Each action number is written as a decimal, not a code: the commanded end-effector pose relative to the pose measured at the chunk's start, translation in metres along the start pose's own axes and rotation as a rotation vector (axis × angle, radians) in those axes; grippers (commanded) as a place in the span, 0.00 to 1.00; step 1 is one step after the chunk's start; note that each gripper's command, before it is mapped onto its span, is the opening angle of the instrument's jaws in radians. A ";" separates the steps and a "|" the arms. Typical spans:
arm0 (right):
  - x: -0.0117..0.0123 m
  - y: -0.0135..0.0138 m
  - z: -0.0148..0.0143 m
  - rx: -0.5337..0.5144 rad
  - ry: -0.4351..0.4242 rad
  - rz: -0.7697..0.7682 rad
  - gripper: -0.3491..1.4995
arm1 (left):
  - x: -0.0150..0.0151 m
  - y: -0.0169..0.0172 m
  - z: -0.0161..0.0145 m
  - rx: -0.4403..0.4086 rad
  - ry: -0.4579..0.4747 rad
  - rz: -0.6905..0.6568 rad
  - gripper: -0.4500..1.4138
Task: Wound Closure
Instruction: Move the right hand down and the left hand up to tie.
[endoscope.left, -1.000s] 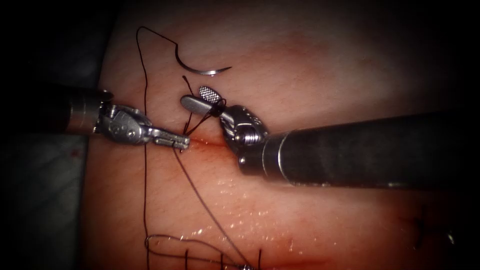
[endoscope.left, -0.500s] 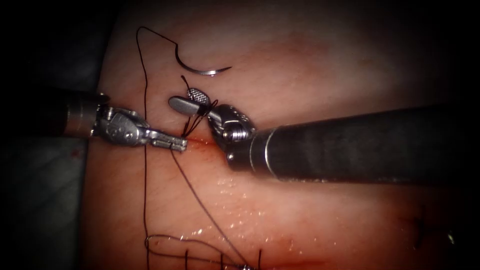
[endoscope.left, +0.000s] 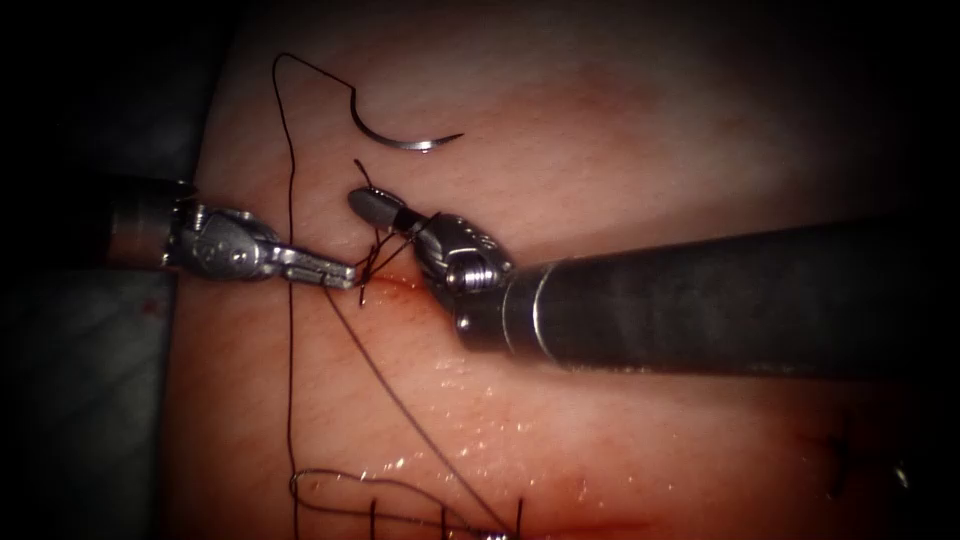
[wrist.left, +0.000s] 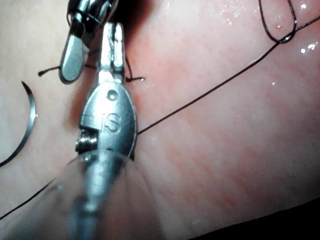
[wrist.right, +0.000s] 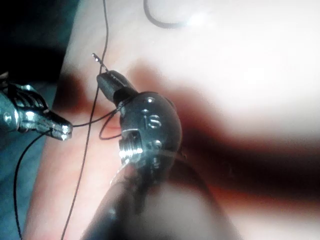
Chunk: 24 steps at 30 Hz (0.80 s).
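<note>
Two tools meet at the cut's left end in the endoscope view; left tool (endoscope.left: 335, 272) pinches the thread (endoscope.left: 400, 395) beside the cut (endoscope.left: 400, 283); right tool (endoscope.left: 375, 205), its jaws open half a second ago, now closed on the short thread end, loops around its jaws; needle (endoscope.left: 405, 135) lies free on the tissue (endoscope.left: 620, 130) above, held by neither tool, not in the tissue.
Left wrist view: left tool (wrist.left: 114, 37) pressed together on thread; needle (wrist.left: 27, 125) flat on tissue nearby.
Right wrist view: right tool (wrist.right: 107, 80) closed, thread looped around it.
Judgement: a knot appears in progress; good tying wants even, opposed tension and a secure grip on the short end.
</note>
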 end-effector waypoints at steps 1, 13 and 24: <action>-0.0008 0.0000 0.0002 -0.002 0.000 -0.014 0.00 | -0.0006 -0.0006 0.0001 0.021 -0.004 -0.010 0.00; -0.0024 -0.0001 -0.0007 0.002 0.006 -0.081 0.00 | -0.0044 -0.0077 -0.0022 0.210 -0.168 -0.086 0.00; -0.0042 -0.0010 -0.0020 0.002 -0.002 -0.092 0.00 | -0.0111 -0.0143 -0.0033 0.319 -0.283 -0.086 0.00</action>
